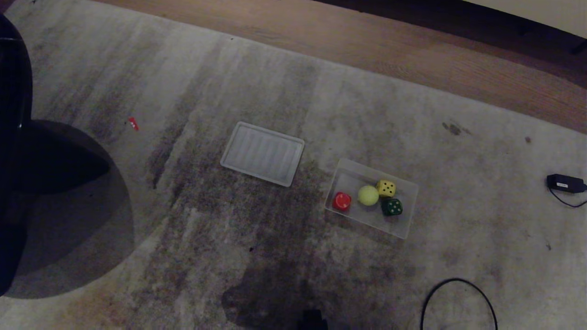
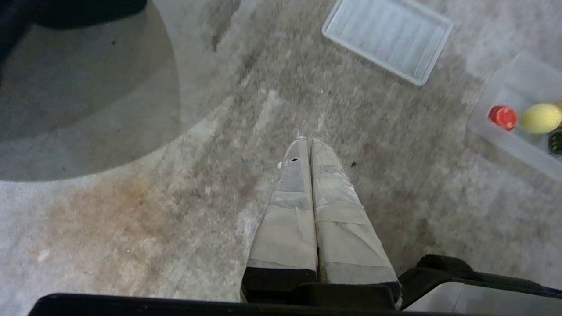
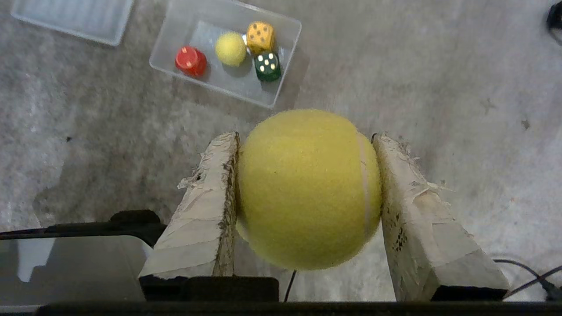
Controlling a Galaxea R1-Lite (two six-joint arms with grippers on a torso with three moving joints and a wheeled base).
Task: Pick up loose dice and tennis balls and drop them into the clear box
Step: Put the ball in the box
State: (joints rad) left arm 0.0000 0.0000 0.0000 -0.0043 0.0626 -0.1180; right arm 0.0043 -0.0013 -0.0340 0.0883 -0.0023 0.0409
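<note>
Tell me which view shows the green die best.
The right wrist view: there the green die lies whole in the clear box, its white pips clear. The head view shows it small and dim. The left wrist view catches only a sliver at the picture's edge.

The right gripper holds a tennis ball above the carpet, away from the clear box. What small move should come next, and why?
Probably carry the right gripper over the clear box before opening. Its fingers clamp a tennis ball on both sides, and in the right wrist view only carpet lies below it. The box is off to one side, with bare floor left beside the green die.
</note>
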